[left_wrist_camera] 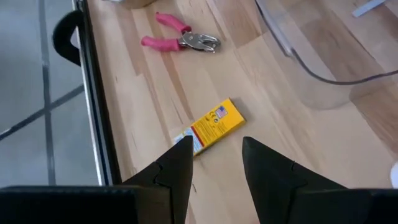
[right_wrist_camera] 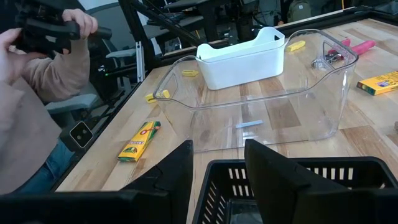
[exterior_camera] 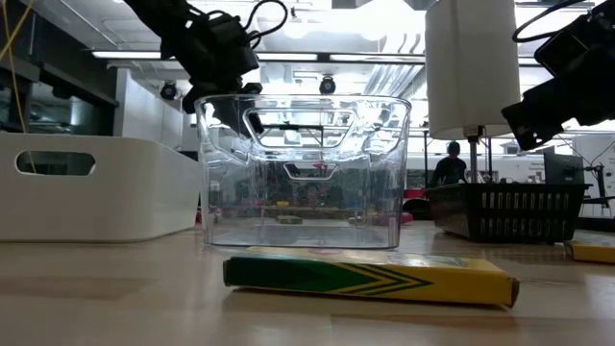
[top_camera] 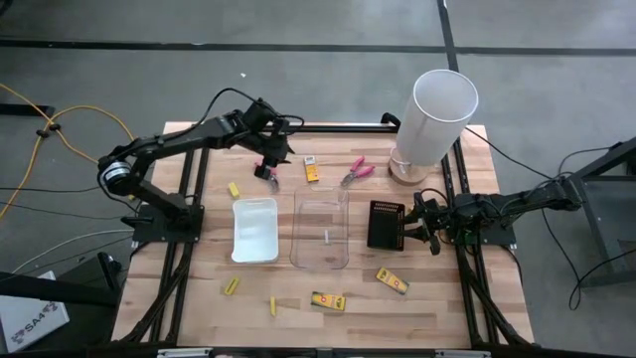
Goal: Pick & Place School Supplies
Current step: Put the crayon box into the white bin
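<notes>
My left gripper (top_camera: pixel 270 171) (left_wrist_camera: pixel 214 162) hovers open above the far left of the table, slanting down. A small yellow box (left_wrist_camera: pixel 211 127) (top_camera: pixel 311 171) lies flat on the wood just ahead of its fingertips, untouched. Pink-handled pliers (left_wrist_camera: pixel 180 40) (top_camera: pixel 356 171) lie farther on. My right gripper (top_camera: pixel 415 227) (right_wrist_camera: pixel 217 162) waits open at the right side, its fingers over the near rim of a black slotted basket (right_wrist_camera: pixel 292 186) (top_camera: pixel 386 224). Other yellow boxes and sticks (top_camera: pixel 328 300) (top_camera: pixel 392 281) (top_camera: pixel 231 286) lie flat along the near part of the table.
A white tray (top_camera: pixel 254 231) and a clear tray (top_camera: pixel 320 229) stand side by side mid-table. A tall white cylinder (top_camera: pixel 437 119) stands at the far right corner. A person (right_wrist_camera: pixel 37 81) sits beyond the table's near edge holding a dark device. Bare wood lies around the yellow box.
</notes>
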### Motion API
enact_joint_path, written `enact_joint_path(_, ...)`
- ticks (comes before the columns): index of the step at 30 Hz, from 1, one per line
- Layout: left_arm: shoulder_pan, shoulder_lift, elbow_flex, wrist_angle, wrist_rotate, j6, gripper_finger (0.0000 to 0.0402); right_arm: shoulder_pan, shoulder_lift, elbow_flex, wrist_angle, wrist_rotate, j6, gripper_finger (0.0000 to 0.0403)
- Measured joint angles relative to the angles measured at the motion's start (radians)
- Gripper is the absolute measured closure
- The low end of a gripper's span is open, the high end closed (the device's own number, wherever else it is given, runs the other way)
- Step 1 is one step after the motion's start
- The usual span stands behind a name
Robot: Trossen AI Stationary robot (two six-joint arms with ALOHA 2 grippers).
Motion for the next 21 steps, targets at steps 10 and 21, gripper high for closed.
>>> enact_joint_path(10,-0.045,0.078,0.163,-0.076,-0.007,-0.073,0.0269,0.0,0.0,0.0,0.0,0.0,0.0,0.0266)
enact_joint_path(21,-0.057,0.321,0.468,-0.365,-0.01,0.116,0.0269,0.0,0.0,0.0,0.0,0.0,0.0,0.0266)
